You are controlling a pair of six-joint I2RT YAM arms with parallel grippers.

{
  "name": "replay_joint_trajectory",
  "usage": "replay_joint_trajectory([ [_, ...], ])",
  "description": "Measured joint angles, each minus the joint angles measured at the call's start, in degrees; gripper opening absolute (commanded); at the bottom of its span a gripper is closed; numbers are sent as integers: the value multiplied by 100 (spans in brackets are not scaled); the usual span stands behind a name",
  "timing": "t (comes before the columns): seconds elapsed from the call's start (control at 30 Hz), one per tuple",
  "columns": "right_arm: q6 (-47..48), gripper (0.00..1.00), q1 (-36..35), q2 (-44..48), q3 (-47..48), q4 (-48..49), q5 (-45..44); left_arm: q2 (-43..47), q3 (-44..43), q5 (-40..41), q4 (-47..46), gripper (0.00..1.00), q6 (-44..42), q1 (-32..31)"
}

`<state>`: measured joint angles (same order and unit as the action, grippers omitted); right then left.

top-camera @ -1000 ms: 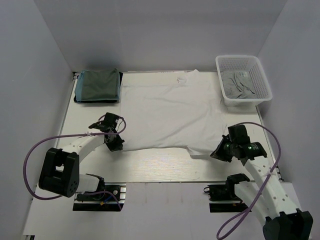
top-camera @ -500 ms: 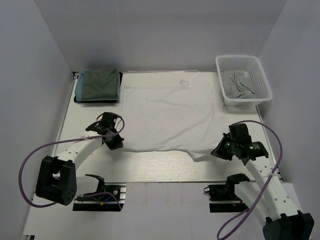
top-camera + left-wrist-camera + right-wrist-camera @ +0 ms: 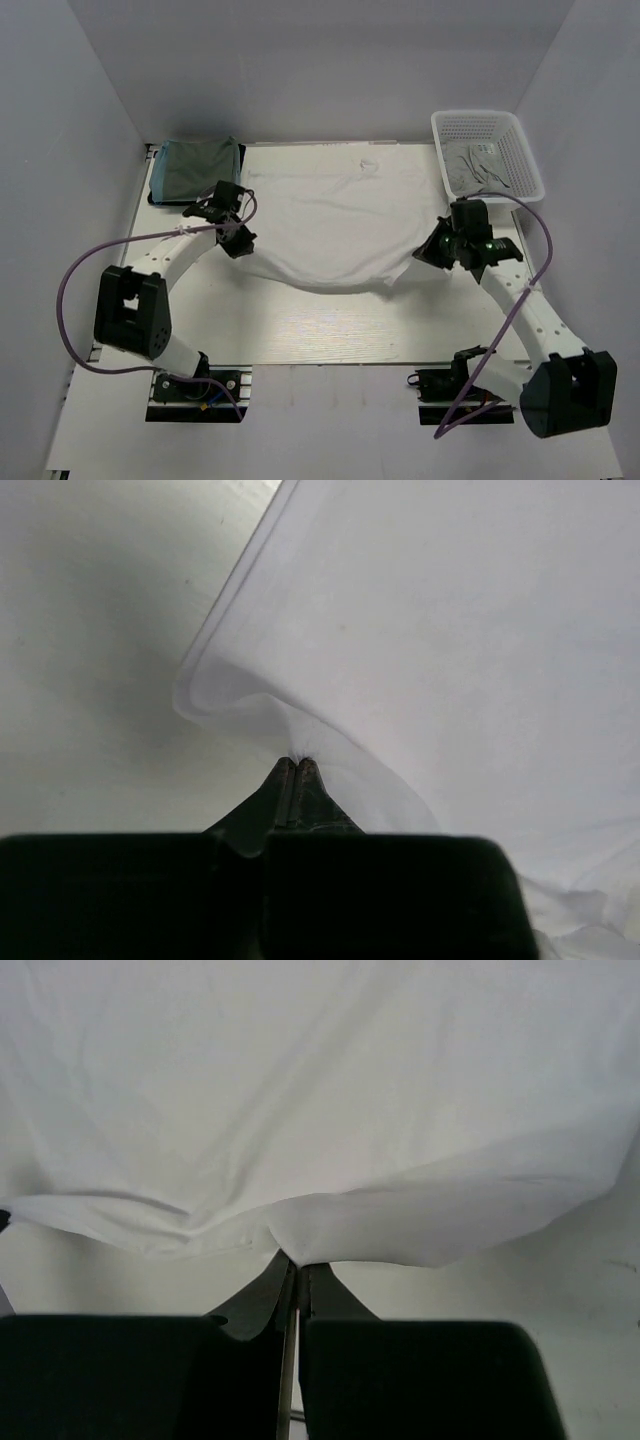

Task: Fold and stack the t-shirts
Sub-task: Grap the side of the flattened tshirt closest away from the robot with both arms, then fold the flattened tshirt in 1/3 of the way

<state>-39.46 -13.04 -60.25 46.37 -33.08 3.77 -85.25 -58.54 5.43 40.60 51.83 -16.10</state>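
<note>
A white t-shirt (image 3: 335,215) lies spread across the middle of the table, its near hem lifted off the surface and sagging between the two arms. My left gripper (image 3: 240,243) is shut on the shirt's near left corner; in the left wrist view the cloth (image 3: 420,630) bunches at the closed tips (image 3: 297,763). My right gripper (image 3: 428,250) is shut on the near right corner; in the right wrist view the hem (image 3: 330,1230) drapes over the closed tips (image 3: 297,1263). A folded grey-green t-shirt (image 3: 197,168) lies at the back left.
A white mesh basket (image 3: 487,160) at the back right holds a crumpled grey garment (image 3: 480,172). The folded shirt rests on a dark tray (image 3: 152,195). The white enclosure walls close in the left, back and right.
Both grippers have carried the shirt's near hem away from the front edge toward the back. The hem now hangs lifted near the shirt's front edge, and both arms are stretched further forward.
</note>
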Motion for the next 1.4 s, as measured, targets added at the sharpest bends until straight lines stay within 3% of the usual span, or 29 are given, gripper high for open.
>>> replay_joint_trajectory([
  [0.23,122,0,140,-1137,975,431,-131,-999,-979,197,326,0,22,142],
  [0.87,745,0,586,-3460,2538,890,157,-2588,-2256,94,413,0,79,608],
  [0.97,1075,0,592,-4116,2957,953,275,-2704,-2426,181,485,18,85,612],
  [1.0,1169,0,595,-4319,3095,966,280,-2739,-2514,229,511,46,79,612],
  [1.03,1287,4,595,-4531,3274,933,273,-2754,-2577,282,549,67,46,614],
  [1.07,1364,24,595,-4710,3442,929,258,-2761,-2653,341,586,81,44,614],
  [1.1,1427,35,590,-4892,3613,931,216,-2767,-2739,404,616,98,55,614],
  [1.17,1596,52,590,-5160,3974,844,118,-2769,-2905,509,682,100,92,616],
  [1.23,1746,61,590,-5278,4256,820,70,-2765,-3049,595,706,100,120,619],
  [1.27,1792,70,590,-5268,4301,822,74,-2756,-3082,621,704,100,120,619],
  [1.33,1902,74,581,-5115,4260,883,142,-2708,-3086,651,726,100,118,616],
  [1.4,1941,88,577,-4760,3862,1132,302,-2594,-3012,664,671,100,76,601],
])
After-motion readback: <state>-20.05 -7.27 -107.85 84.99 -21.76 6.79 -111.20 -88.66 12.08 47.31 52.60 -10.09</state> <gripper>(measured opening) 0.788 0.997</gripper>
